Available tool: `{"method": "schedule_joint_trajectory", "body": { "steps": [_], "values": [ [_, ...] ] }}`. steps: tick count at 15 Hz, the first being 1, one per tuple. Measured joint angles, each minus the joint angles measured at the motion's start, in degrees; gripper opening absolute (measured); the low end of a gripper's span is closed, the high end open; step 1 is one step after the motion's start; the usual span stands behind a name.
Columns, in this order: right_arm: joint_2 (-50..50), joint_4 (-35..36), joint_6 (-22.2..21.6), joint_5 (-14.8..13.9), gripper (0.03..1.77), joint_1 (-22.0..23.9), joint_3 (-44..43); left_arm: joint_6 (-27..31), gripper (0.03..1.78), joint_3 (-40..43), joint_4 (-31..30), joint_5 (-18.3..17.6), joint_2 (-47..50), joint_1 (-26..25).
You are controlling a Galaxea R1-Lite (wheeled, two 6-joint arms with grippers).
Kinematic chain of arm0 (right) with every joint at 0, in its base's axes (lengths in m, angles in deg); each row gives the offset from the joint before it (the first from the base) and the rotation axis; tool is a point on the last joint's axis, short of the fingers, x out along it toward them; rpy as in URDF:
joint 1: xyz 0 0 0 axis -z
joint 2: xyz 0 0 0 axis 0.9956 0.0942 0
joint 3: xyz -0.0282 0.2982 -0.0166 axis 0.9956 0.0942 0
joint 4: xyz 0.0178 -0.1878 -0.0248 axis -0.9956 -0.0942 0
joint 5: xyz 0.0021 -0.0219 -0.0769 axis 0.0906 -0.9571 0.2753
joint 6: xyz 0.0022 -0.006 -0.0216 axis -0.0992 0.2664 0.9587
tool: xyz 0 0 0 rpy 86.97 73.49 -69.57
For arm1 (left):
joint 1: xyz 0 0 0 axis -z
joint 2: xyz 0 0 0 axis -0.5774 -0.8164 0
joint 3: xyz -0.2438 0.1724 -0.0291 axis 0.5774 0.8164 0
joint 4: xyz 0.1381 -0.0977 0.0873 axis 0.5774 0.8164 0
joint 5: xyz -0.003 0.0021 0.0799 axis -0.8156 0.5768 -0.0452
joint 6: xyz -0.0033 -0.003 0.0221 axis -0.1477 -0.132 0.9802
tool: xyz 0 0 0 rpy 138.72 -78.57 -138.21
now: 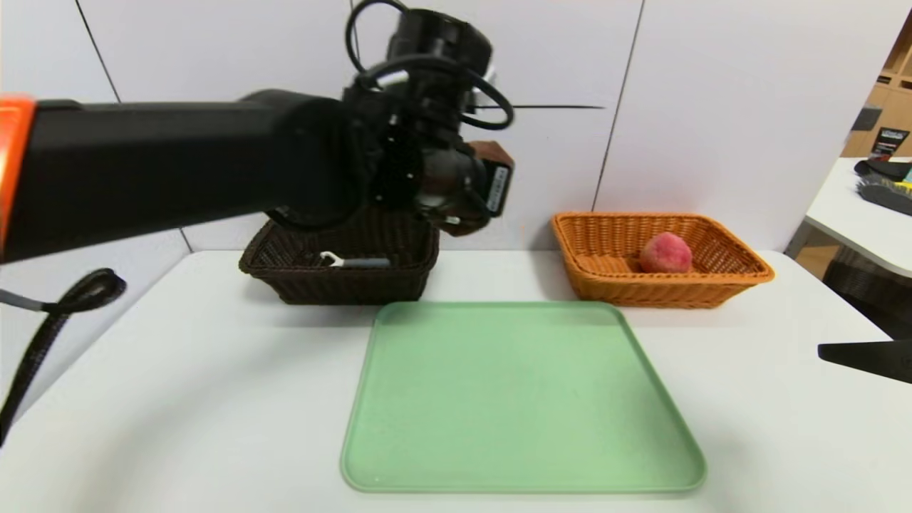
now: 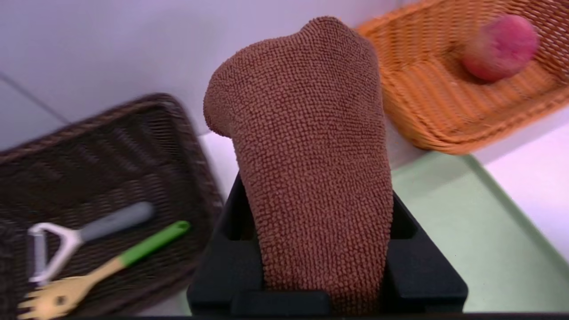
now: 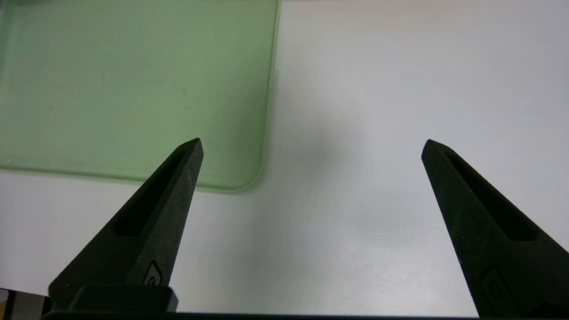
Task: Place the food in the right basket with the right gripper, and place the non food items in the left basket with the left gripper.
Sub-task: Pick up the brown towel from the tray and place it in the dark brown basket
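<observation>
My left gripper (image 1: 470,192) hangs above the right end of the dark brown left basket (image 1: 342,288). It is shut on a brown knobbly cloth (image 2: 306,146) that sticks up between the black fingers (image 2: 409,266). A white peeler with a grey handle (image 2: 89,231) and a wooden fork with a green handle (image 2: 111,266) lie in that basket (image 2: 133,146). The orange right basket (image 1: 662,292) holds a pink-red peach (image 1: 666,253). Low at the table's right edge, my right gripper (image 3: 311,142) stands open with nothing between its fingers.
A pale green tray (image 1: 520,399) lies in the middle of the white table (image 1: 178,370), in front of both baskets, with nothing on it. A white wall stands close behind the baskets. Another table with dark items (image 1: 883,185) is at the far right.
</observation>
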Motion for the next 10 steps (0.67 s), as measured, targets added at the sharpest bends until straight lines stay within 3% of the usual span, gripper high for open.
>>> {"method": "schedule_joint_trajectory", "body": {
  "steps": [5, 8, 10],
  "values": [
    [0.1, 0.1, 0.1, 0.2, 1.69, -0.1, -0.4, 10.1, 0.57, 0.3, 2.8, -17.6, 3.3, -17.6],
    [0.2, 0.1, 0.2, 0.1, 1.69, -0.4, -0.5, 20.8, 0.57, 1.0, 3.3, -30.2, 2.2, -25.8],
    [0.1, 0.1, 0.2, 0.1, 1.69, -0.4, -0.5, 29.4, 0.57, 1.8, 3.7, -36.7, 0.5, -29.3]
  ]
}}
